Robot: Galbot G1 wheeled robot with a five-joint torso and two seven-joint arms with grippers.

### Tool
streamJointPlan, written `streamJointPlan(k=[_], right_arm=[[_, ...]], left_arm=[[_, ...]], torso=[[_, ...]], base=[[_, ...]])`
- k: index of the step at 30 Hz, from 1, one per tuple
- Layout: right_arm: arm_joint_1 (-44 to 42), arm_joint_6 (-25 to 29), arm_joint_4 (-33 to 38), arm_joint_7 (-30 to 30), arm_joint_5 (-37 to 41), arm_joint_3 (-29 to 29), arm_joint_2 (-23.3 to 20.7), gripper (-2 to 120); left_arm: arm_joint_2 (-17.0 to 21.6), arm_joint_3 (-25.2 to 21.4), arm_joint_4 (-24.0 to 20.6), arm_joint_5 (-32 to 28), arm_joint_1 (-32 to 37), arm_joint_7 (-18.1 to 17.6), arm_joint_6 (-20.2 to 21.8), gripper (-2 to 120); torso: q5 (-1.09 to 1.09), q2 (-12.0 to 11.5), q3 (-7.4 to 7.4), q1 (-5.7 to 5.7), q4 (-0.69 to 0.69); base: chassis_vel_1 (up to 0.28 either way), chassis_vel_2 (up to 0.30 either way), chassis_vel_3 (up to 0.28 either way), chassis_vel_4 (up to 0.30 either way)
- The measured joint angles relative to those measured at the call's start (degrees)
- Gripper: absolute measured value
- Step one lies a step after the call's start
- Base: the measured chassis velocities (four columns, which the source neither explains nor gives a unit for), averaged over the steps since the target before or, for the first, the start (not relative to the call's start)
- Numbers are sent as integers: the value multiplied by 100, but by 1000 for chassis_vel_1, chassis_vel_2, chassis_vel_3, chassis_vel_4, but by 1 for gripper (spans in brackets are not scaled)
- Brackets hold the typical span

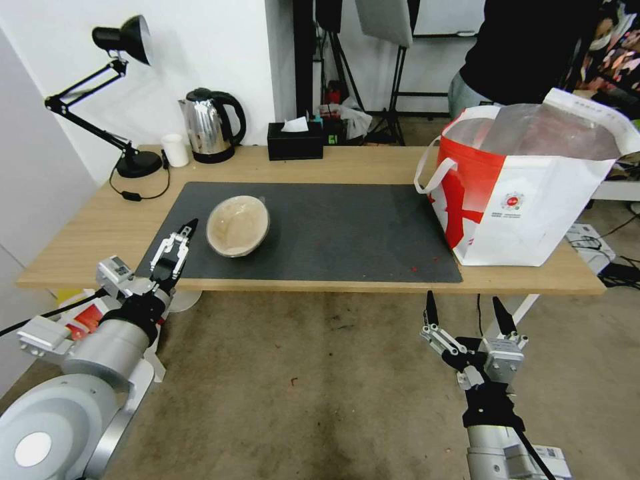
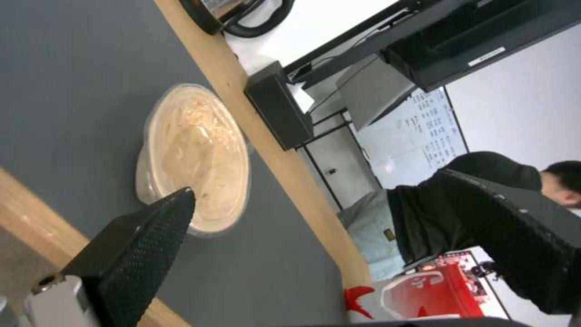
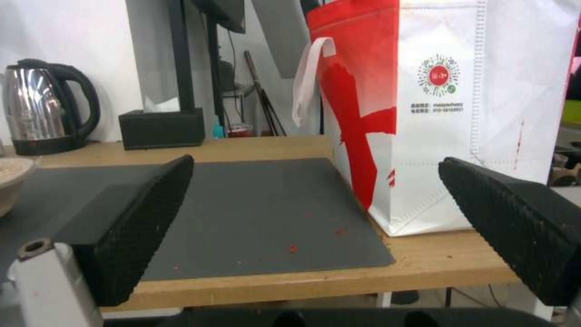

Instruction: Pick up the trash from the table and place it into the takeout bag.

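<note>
The desk (image 1: 373, 167) carried a dark mat (image 1: 347, 233). Nearest, the right gripper (image 1: 465, 313) hung spread wide below the front edge. The left gripper (image 1: 181, 245) reached toward the paper bowl (image 1: 237, 225), apparently open. Farther right stood the takeout bag (image 1: 533, 193). Next, close on the bowl's rim.

Takeout bag (image 1: 533, 193) interior contents hidden.

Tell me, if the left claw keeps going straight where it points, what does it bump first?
Probably the tan paper bowl. The left gripper points across the mat's near corner, open, with the bowl just ahead. Its height above the table is unclear, so it might pass over the rim.
</note>
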Motion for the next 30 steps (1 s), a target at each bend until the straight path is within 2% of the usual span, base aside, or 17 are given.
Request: streamJointPlan(k=[5,15,21,30], right_arm=[[0,0,0,0,0,0,0,100],[0,0,0,0,0,0,0,100],[0,0,0,0,0,0,0,100],[0,0,0,0,0,0,0,100]], left_arm=[[122,-22,112,-239,-193,-68,10,100],[340,-85,325,-316,-362,-146,52,100],[603,-286,548,-503,-517,-148,90,100],[786,-212,930,-621,-840,-220,122,100]], torso=[[0,0,0,0,0],[0,0,0,0,0],[0,0,0,0,0],[-1,0,0,0,0]], base=[[0,0,0,0],[0,0,0,0],[0,0,0,0],[0,0,0,0]])
